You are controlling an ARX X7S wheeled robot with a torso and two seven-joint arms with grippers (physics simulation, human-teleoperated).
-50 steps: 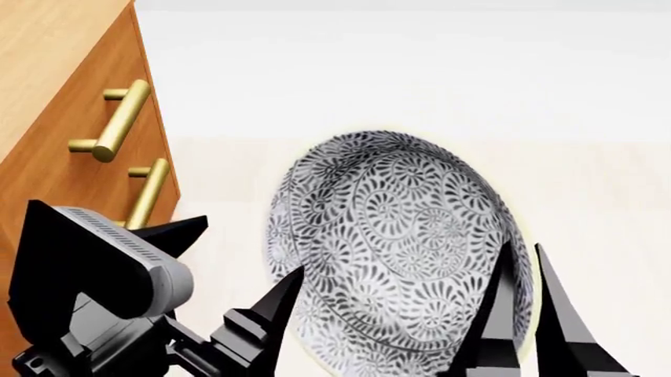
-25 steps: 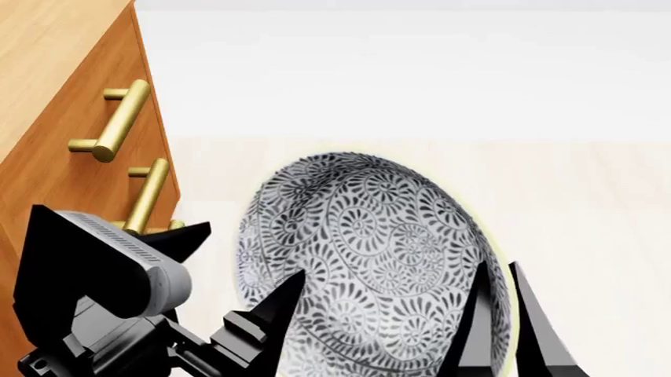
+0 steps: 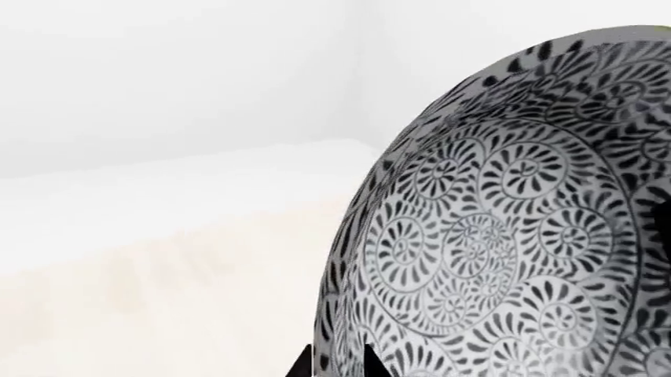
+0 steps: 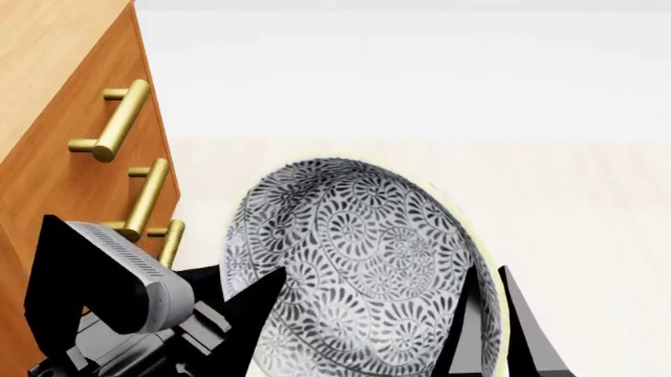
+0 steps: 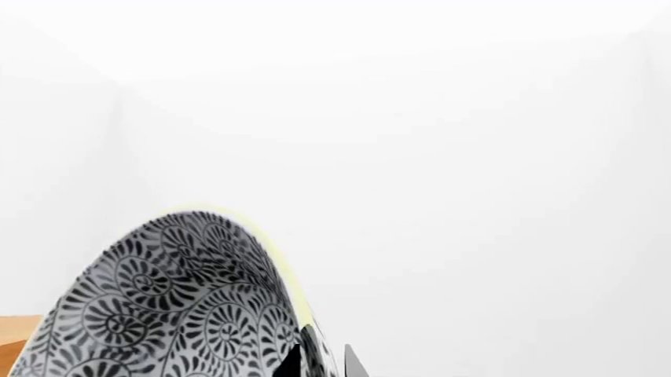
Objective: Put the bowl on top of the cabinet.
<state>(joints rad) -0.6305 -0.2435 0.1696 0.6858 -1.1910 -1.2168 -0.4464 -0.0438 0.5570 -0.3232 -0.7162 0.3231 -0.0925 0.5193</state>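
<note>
Your right tool (image 4: pixel 495 330) pinches the tilted grey-black floral bowl's (image 4: pixel 357 267) rim, left tool (image 4: pixel 236 314) bracing, carrying it toward the orange-brown wooden cabinet (image 4: pixel 63 118).

The head view looks steeply down and forward over both arms, with the orange-brown wooden cabinet with brass bar handles (image 4: pixel 74 149) at the frame's left edge and the deep round white bowl with grey-black floral pattern (image 4: pixel 357 271) at lower centre. The left wrist view sits very close to that bowl (image 3: pixel 504 236), facing pale floor and wall. The right wrist view, equally close, sees the bowl's rim (image 5: pixel 168 306) against white wall. All three views share the bowl.
</note>
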